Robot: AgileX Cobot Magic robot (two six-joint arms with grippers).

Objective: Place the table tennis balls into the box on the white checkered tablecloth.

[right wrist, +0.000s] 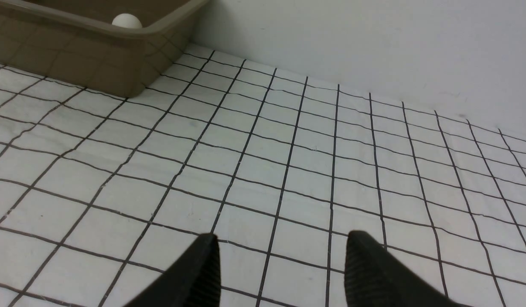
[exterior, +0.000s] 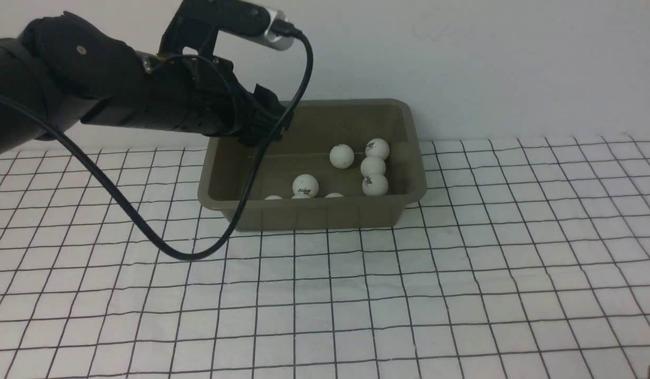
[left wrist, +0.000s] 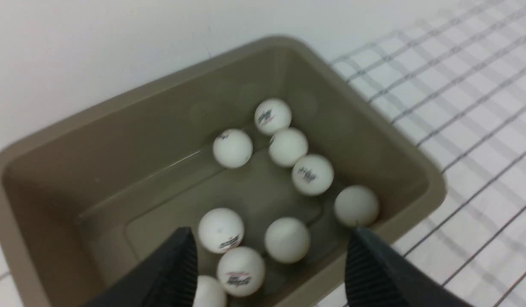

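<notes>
Balls (left wrist: 287, 239) inside box (left wrist: 420, 168): light, smooth, rolling; best pinched across middle. Left pincer (left wrist: 271, 264) above box, apart, empty. Right pincer (right wrist: 282, 273) apart, empty.

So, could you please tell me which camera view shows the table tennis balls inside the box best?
The left wrist view: it looks down into the box, showing nine table tennis balls, one cut off by the left gripper. The front view shows eight, three half-hidden behind the near wall. The right wrist view shows only one above the rim.
</notes>
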